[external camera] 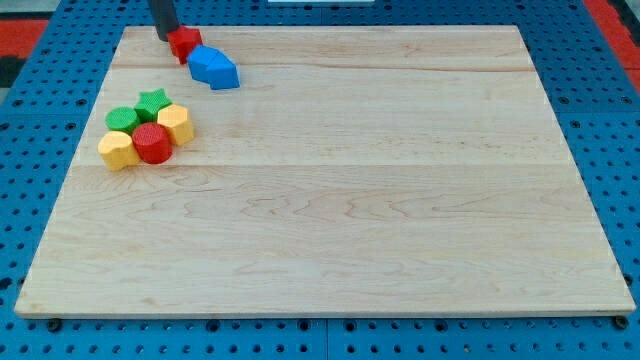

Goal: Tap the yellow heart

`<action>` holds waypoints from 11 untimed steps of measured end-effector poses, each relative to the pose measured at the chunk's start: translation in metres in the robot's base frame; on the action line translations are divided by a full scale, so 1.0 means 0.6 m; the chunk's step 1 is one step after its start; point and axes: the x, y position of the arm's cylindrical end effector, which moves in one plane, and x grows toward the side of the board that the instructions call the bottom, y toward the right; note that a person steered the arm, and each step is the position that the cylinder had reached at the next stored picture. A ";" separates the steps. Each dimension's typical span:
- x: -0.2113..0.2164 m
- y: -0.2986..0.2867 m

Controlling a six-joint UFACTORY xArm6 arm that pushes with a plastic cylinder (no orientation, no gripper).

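Two yellow blocks lie in a cluster at the view's left. One yellow block sits at the cluster's lower left, and the other yellow block at its right; which one is the heart I cannot tell. My tip is at the view's top left, touching the left side of a small red block. It stands well above the cluster, apart from both yellow blocks.
A red round block, a green round block and a green star complete the cluster. A blue block lies just right of and below the small red block. The wooden board rests on a blue pegboard.
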 end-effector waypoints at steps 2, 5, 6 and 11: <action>0.032 -0.054; 0.246 -0.138; 0.326 -0.120; 0.428 -0.082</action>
